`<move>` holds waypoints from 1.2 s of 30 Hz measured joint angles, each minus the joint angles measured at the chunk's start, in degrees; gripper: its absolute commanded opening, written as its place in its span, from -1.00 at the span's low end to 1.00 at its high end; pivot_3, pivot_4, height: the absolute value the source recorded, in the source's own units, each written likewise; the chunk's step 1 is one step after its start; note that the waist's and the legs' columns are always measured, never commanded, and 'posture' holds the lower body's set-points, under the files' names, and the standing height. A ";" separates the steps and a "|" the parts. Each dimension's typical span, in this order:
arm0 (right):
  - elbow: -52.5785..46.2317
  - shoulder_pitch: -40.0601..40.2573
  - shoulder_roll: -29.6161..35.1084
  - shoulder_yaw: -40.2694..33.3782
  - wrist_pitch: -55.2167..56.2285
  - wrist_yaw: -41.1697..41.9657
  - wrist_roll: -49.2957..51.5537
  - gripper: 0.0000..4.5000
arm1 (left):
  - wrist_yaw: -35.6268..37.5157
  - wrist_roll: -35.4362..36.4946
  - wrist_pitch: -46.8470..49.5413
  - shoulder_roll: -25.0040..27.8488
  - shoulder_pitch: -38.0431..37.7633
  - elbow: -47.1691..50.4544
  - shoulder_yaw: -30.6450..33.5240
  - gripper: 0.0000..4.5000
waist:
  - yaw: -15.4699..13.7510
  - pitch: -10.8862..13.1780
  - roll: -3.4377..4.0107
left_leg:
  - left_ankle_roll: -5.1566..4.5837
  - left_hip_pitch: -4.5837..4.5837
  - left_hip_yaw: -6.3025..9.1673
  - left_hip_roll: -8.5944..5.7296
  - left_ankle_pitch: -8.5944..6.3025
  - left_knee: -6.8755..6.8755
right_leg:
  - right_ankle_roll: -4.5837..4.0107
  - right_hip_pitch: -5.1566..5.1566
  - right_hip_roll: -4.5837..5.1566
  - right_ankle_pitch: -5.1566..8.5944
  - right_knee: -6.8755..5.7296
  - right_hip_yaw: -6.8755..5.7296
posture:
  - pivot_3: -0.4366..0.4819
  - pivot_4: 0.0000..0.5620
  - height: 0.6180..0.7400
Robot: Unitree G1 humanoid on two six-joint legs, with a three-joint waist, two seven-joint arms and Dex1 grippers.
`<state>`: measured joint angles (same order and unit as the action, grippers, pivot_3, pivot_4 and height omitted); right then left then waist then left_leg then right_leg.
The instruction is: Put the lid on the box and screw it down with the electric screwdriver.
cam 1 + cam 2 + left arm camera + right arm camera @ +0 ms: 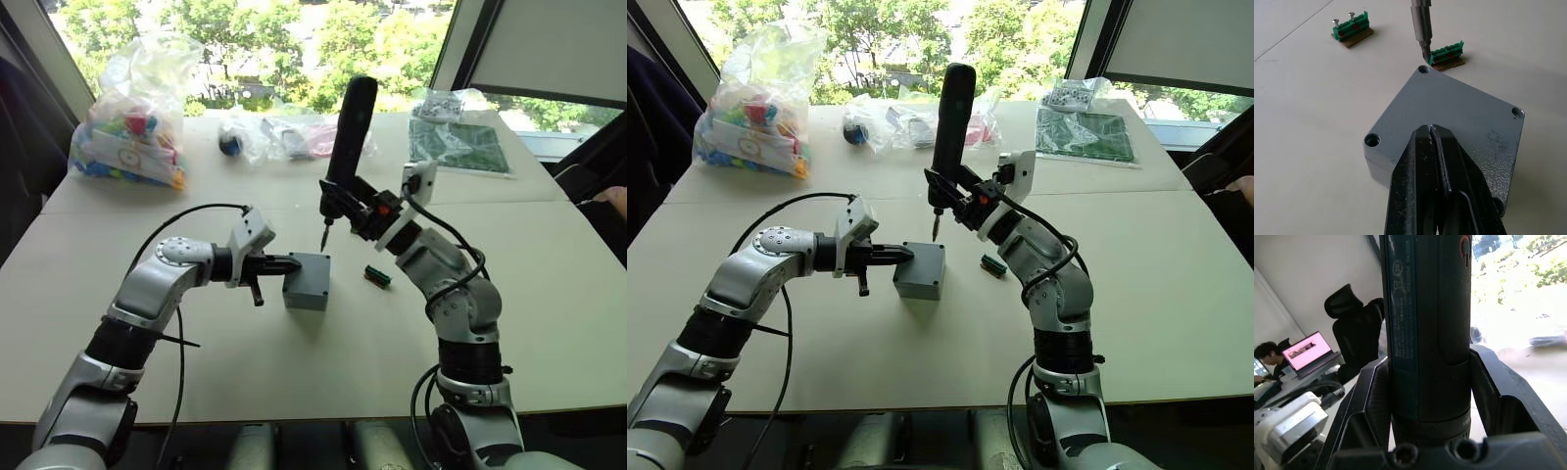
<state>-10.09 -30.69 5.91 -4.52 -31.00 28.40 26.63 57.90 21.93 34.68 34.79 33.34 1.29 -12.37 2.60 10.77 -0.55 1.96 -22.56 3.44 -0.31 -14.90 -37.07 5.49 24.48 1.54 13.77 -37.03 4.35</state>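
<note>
two grippers work at the middle of the table (549, 323). the left gripper (290, 263) has its fingers pressed together, tips resting on the lid (1459, 112), which sits on the box (308, 284) with its corner screw holes showing. the right gripper (343, 201) is clamped around the screwdriver (350, 127), held nearly upright, its bit (1422, 29) pointing down just above one far corner hole of the lid. one green block (1448, 53) lies just beyond that corner; another green block (1352, 30) with two screws lies farther off. bags (132, 122) sit at the far edge near the window.
</note>
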 measured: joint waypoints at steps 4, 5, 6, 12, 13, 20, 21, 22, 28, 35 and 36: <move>1.39 1.06 0.32 0.99 2.03 0.20 -0.75 -0.16 | 0.26 0.00 0.33 0.00 -0.04 0.17 0.14 -1.00 | 0.09 0.00 0.00 | 0.00 0.01 0.00 0.00 0.00 0.00 | 0.00 0.00 -0.01 0.00 -0.01 0.00 | -0.05 -0.47 1.00; 1.51 1.06 0.37 1.07 2.57 0.20 -0.85 -0.16 | 0.40 0.00 0.54 0.00 -0.06 0.35 0.13 -1.00 | 0.09 0.00 0.00 | 0.00 0.01 0.00 0.00 0.00 0.00 | 0.00 0.00 -0.01 0.00 0.00 0.00 | -0.05 -0.47 1.00; 1.59 1.06 0.43 1.12 2.98 0.20 -1.06 -0.16 | 0.46 -0.01 0.81 0.00 -0.09 0.57 0.13 -1.00 | 0.07 0.00 0.00 | 0.00 0.01 0.01 0.00 0.00 0.00 | 0.00 0.00 -0.01 0.00 0.00 0.00 | -0.05 -0.47 1.00; 3.84 1.06 0.74 1.56 5.52 0.18 -1.77 -0.16 | 0.53 -0.01 1.30 -0.01 -0.26 1.09 0.18 -1.00 | 0.04 0.00 0.00 | 0.00 0.01 0.01 0.00 0.00 0.00 | 0.00 -0.01 -0.01 0.00 0.00 0.00 | -0.05 -0.47 1.00; 4.00 1.06 0.74 1.76 5.91 0.18 -1.88 -0.16 | 0.53 -0.01 1.32 -0.02 -0.26 1.08 0.17 -1.00 | 0.04 0.00 0.00 | 0.00 0.01 0.01 0.00 0.00 0.00 | 0.00 -0.01 -0.01 0.00 -0.01 0.00 | -0.05 -0.47 1.00; 4.97 1.27 2.05 3.00 8.65 1.16 -2.87 -0.16 | 0.49 0.02 1.36 -0.03 -0.98 1.87 0.33 -1.00 | 0.00 -0.01 -0.01 | 0.00 0.04 0.00 0.00 0.00 0.00 | 0.00 -0.04 -0.01 0.00 0.00 0.00 | -0.05 -0.47 1.00; 4.85 1.56 2.46 3.48 9.39 1.79 -2.95 -0.16 | 0.48 0.02 1.37 -0.03 -1.08 1.98 0.32 -1.00 | -0.01 -0.01 -0.02 | 0.00 0.05 0.01 0.00 0.00 0.00 | 0.00 -0.06 -0.01 0.00 0.00 0.00 | -0.05 -0.47 1.00; 4.58 1.94 2.92 3.96 10.15 2.48 -3.19 -0.16 | 0.48 0.00 1.39 -0.03 -1.13 2.04 0.32 -1.00 | -0.04 -0.02 -0.02 | 0.00 0.06 0.01 0.00 0.00 0.00 | 0.00 -0.08 -0.01 0.00 0.01 -0.01 | -0.05 -0.47 1.00; -1.51 8.69 4.87 6.52 14.29 5.21 -4.10 -0.16 | 0.51 -1.12 -0.10 0.04 -1.96 2.23 0.06 -1.00 | 0.15 -0.19 -0.19 | 0.00 0.22 -0.01 0.01 0.00 0.00 | 0.01 -0.25 -0.01 0.02 0.04 0.01 | -0.05 -0.47 1.00; -1.73 9.81 5.45 9.35 15.15 5.18 -6.87 -0.16 | 1.80 -4.25 -4.12 0.71 -3.24 2.20 -1.93 -1.00 | 1.19 -0.95 -0.26 | -0.25 1.31 0.00 0.07 -0.16 0.22 | -0.34 -1.25 -0.07 0.69 0.05 0.00 | -0.05 -0.47 1.00; -1.56 9.68 5.54 9.90 15.15 5.11 -7.38 -0.16 | 1.88 -4.27 -4.17 0.71 -3.29 2.12 -1.92 -1.00 | 1.32 -1.03 -0.29 | -0.29 1.32 0.02 0.07 -0.18 0.22 | -0.34 -1.25 -0.08 0.70 0.04 -0.01 | -0.05 -0.47 1.00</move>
<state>-11.65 -21.01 11.45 5.38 -15.84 33.52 19.25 59.78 17.66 30.51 35.50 30.05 3.41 -14.29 3.92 9.74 -0.83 1.67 -21.24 3.46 -0.24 -15.08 -36.85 5.15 23.23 1.45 14.47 -36.99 4.34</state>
